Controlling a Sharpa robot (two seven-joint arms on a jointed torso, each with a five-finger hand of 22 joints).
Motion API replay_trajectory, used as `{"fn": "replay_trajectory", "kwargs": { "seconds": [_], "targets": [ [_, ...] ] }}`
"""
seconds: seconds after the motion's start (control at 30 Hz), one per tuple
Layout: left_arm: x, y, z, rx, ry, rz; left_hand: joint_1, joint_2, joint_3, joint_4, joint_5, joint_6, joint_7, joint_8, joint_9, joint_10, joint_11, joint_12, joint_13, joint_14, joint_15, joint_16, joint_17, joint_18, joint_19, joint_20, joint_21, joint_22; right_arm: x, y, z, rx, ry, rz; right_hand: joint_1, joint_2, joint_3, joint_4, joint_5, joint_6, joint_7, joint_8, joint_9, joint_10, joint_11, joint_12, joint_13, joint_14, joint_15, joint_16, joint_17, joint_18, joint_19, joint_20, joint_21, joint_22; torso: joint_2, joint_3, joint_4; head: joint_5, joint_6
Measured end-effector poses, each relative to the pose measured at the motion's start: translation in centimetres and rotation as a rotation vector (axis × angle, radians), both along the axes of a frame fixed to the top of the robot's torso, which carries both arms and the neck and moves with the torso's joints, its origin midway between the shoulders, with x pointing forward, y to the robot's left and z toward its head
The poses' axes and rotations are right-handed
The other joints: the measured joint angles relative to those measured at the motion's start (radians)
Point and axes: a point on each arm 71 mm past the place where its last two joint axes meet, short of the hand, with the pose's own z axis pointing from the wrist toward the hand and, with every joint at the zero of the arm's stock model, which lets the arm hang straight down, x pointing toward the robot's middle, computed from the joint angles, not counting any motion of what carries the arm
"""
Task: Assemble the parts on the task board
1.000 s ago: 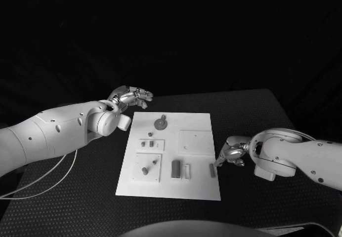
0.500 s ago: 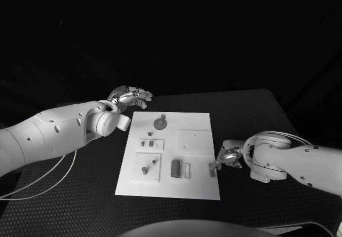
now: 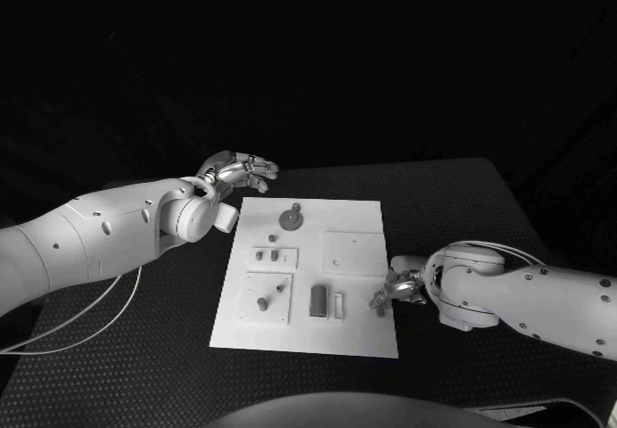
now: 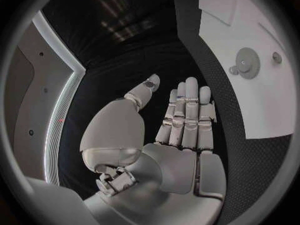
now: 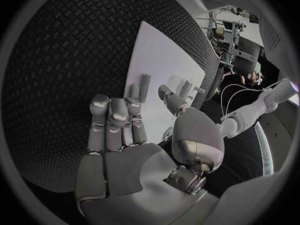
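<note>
The white task board [image 3: 355, 214] lies mid-table with a grey gear [image 3: 293, 219], small pegs [image 3: 271, 238] and a dark block [image 3: 317, 302] on it. A small grey bar [image 3: 381, 303] lies at the board's right edge. My right hand [image 3: 400, 287] is right beside it, fingers partly curled; in the right wrist view the bar [image 5: 144, 86] sits between the fingertips [image 5: 132, 92] and the thumb, not visibly pinched. My left hand [image 3: 239, 169] hovers off the board's far left corner, fingers apart, holding nothing. The left wrist view has this hand [image 4: 181, 135], the board [image 4: 262, 100] and the gear [image 4: 248, 62].
A raised square plate [image 3: 354, 254] and two smaller plates [image 3: 271, 259] sit on the board. A white cable [image 3: 78, 325] hangs under my left arm. The black table [image 3: 463, 205] stretches around the board.
My right hand has slid left from beside the board to its right edge, up to the grey bar. My left hand has stayed put.
</note>
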Motion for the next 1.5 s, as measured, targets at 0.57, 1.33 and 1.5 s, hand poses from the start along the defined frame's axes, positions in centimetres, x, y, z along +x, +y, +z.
{"fn": "replay_trajectory", "kwargs": {
  "seconds": [0.57,1.33,1.5],
  "targets": [
    [0.0,-0.2,0.0,-0.002,0.001,-0.005,0.0,0.0,0.0,0.0,0.0,0.0,0.0,0.0,0.0,0.0,0.0,0.0,0.0,0.0,0.0,0.0,0.001,-0.001,0.0,0.0,0.0,0.001,0.1,2.8,-0.7,-0.068,-0.115,0.117,0.072,0.103,0.008,-0.101,0.0,0.029,-0.01,0.017,0.124,0.014,-0.003,0.0,0.007,0.007,0.0,0.0,-0.003,0.0,0.002,0.002,0.004,-0.003,-0.001,0.0012,-0.0012,0.003,-0.008],
    [-0.1,0.0,0.0,0.0,0.004,-0.002,0.0,0.0,0.0,0.0,0.0,0.0,0.0,0.0,-0.001,0.0,0.0,0.0,0.0,0.0,0.0,0.0,0.002,-0.003,0.0,0.0,0.0,0.0,-0.5,3.5,-0.6,-0.116,-0.179,0.192,0.128,-0.014,0.128,-0.031,0.06,0.026,-0.016,0.033,0.146,-0.002,0.013,-0.024,0.011,-0.003,0.011,-0.007,-0.009,0.0,-0.017,0.009,0.004,-0.018,-0.002,-0.0018,-0.0021,0.002,-0.014],
    [-0.1,0.0,0.0,0.0,0.004,-0.003,0.0,0.0,0.0,0.0,0.0,0.0,0.0,0.0,-0.001,0.0,0.0,0.0,0.0,0.0,0.0,0.0,0.002,-0.004,0.0,0.0,0.0,0.0,-0.6,3.1,-0.7,-0.077,-0.157,0.152,0.116,0.069,0.19,-0.06,0.148,0.02,-0.005,0.03,0.146,0.004,0.014,-0.027,0.011,-0.004,0.018,-0.007,-0.009,0.0,-0.023,0.015,0.01,-0.017,-0.001,-0.0019,-0.0014,0.001,-0.012]
  ]
}}
